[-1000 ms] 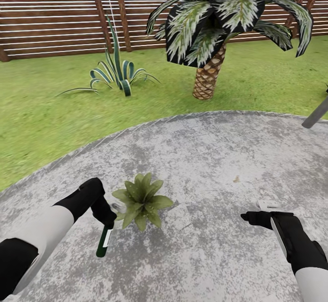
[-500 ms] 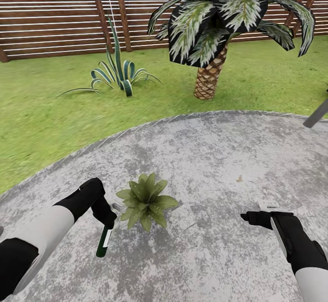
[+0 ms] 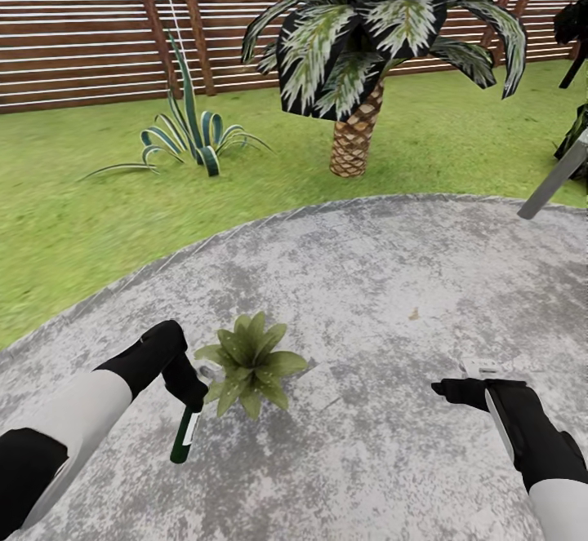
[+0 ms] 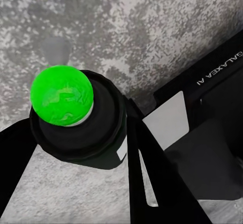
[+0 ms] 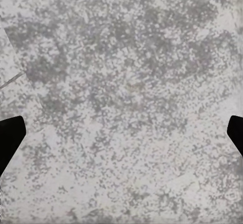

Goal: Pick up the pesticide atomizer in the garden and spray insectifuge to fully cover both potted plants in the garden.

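Observation:
One potted plant (image 3: pixel 249 361), a low rosette of broad green leaves, sits on the grey paved patio (image 3: pixel 367 280) just right of my left hand. My left gripper (image 3: pixel 193 398) is shut on the pesticide atomizer (image 3: pixel 184 436), a slim dark green bottle with a white label that hangs tilted beside the plant. In the left wrist view the atomizer (image 4: pixel 83 127) appears end-on with a bright green round tip, between the black fingers (image 4: pixel 152 168) of the left gripper (image 4: pixel 81 133). My right gripper (image 3: pixel 446 388) hovers open and empty over bare paving (image 5: pixel 121 107). The second potted plant is out of view.
Beyond the patio's curved edge lies green lawn (image 3: pixel 73 215) with a striped agave (image 3: pixel 192 129), a scaly-trunked palm (image 3: pixel 353 145) and a brown slatted fence (image 3: pixel 82 27). A grey slanted pole (image 3: pixel 555 178) and dark foliage (image 3: pixel 576 23) stand at the far right.
The whole picture has shifted left, so the camera has turned a little to the right. Both arms and the held bottle keep their places in view.

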